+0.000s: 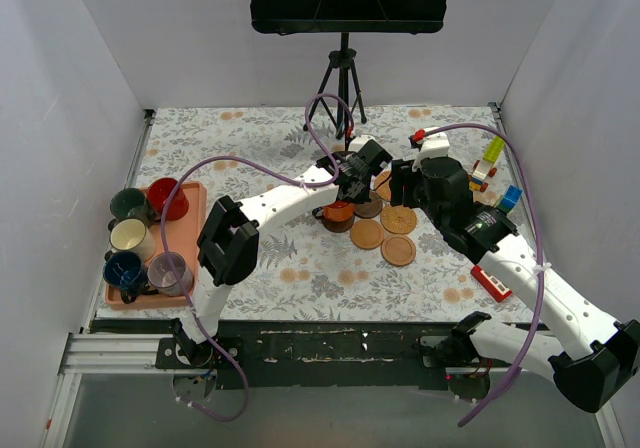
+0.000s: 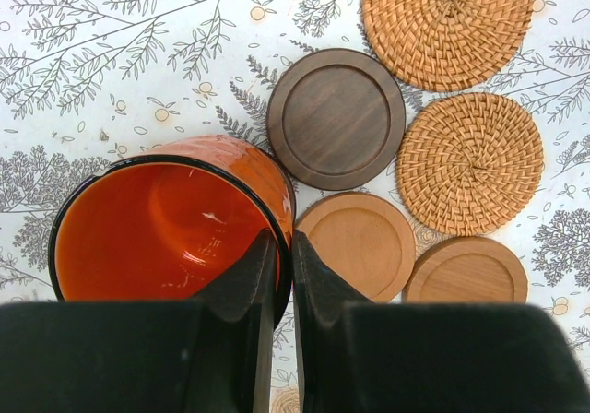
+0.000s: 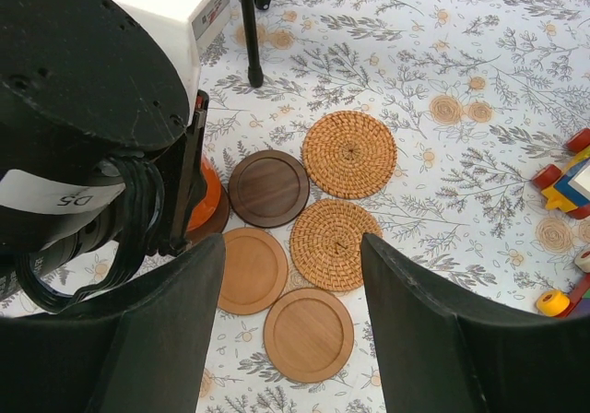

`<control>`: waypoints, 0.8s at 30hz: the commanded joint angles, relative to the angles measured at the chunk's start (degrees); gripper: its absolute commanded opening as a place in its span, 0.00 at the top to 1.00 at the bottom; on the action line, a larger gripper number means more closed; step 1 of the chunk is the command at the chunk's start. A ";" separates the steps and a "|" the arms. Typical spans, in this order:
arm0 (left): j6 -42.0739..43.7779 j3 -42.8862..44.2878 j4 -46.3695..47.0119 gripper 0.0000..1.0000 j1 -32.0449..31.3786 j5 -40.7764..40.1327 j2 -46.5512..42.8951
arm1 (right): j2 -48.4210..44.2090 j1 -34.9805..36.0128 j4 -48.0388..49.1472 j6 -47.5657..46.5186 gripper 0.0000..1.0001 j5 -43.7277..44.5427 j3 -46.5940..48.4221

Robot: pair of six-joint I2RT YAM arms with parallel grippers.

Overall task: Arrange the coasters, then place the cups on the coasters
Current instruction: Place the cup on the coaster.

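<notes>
My left gripper [image 2: 284, 258] is shut on the rim of the orange cup [image 2: 166, 219], one finger inside it and one outside. In the right wrist view the orange cup [image 3: 208, 203] is held just above a dark brown coaster [image 3: 218, 218]. Beside it lie a second dark brown coaster [image 2: 336, 118], two rattan coasters [image 2: 448, 21] [image 2: 470, 162] and two wood coasters [image 2: 361, 244] [image 2: 466, 270]. My right gripper [image 3: 295, 339] hangs open above the wood coaster [image 3: 308, 334], holding nothing. The dark green [image 1: 128, 204], red [image 1: 166, 198], cream [image 1: 130, 236], dark blue [image 1: 124, 268] and purple-grey [image 1: 168, 270] cups stand at the left.
The five cups sit on a salmon-pink tray [image 1: 196, 200] near the left wall. A music stand tripod [image 1: 343, 88] stands behind the coasters. Toy blocks [image 1: 490, 168] lie at the right, a red one [image 1: 490, 283] near my right arm.
</notes>
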 commanded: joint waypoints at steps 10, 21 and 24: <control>4.95 -3.04 4.95 1.00 -0.13 0.52 -2.58 | -1.11 -0.39 0.94 0.75 0.31 0.82 2.08; 6.88 -3.48 6.26 1.00 -0.22 1.31 -1.88 | -0.32 -0.47 1.03 0.57 0.31 0.64 2.51; 7.32 -3.04 6.09 1.00 -0.13 1.14 -1.53 | 0.03 -0.56 1.03 0.57 0.31 0.64 2.51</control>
